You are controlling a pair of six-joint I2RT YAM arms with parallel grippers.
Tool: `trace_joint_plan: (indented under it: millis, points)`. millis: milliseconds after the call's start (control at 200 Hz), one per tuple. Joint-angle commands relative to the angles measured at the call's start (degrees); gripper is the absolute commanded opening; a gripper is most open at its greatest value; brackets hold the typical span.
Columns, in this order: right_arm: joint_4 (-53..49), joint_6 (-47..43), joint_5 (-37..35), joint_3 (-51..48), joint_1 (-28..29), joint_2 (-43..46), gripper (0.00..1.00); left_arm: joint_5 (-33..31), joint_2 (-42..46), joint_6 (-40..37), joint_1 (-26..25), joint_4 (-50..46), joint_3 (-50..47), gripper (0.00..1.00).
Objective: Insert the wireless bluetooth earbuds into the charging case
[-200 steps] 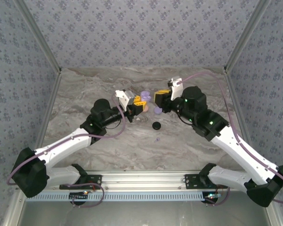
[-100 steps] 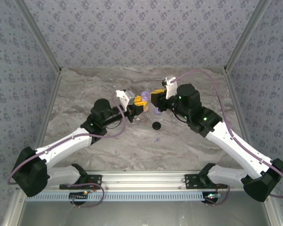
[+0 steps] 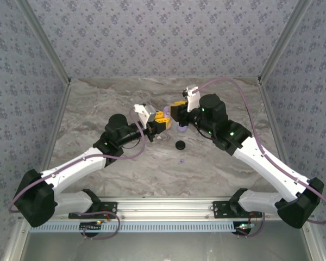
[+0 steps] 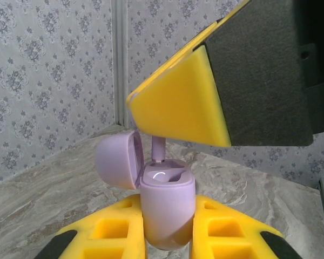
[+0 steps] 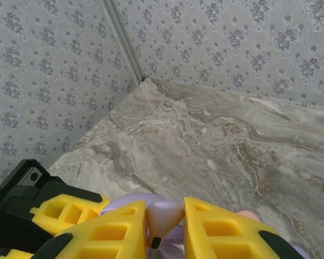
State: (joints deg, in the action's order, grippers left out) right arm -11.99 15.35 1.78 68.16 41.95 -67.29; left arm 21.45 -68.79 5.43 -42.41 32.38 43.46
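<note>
While clenched on the lilac earbud (image 5: 164, 218), holds it stem-down in the right claw (image 5: 164, 229) over the open charging case (image 4: 166, 208), stem reaching its top recess. Grips that lilac case upright, lid swung back, in the closed left claw (image 4: 167, 237). Hangs over the middle of the marble table (image 3: 98, 103), a round black case (image 3: 180, 144) lying nearby.

Both are white shells with chunky black joints, both arms with tiny green lights glowing. A lilac cable (image 3: 244, 103) loops off each wrist. The left end effector (image 3: 163, 120) and right end effector (image 3: 176, 113) have yellow fingers (image 5: 119, 229) with square pockets.
</note>
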Motion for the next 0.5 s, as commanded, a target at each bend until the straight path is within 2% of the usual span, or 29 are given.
trace_joint_plan:
  millis: [0,495]
  points:
    - [-0.7,-0.6,-0.5,1.3,0.6,0.3,0.24,0.0,0.9,-0.3,-0.3,1.6,2.1,0.02]
    - [-2.9,-0.5,-2.0,-0.3,0.8,1.7,0.24,-0.9,1.1,-1.0,-0.3,1.0,1.8,0.02]
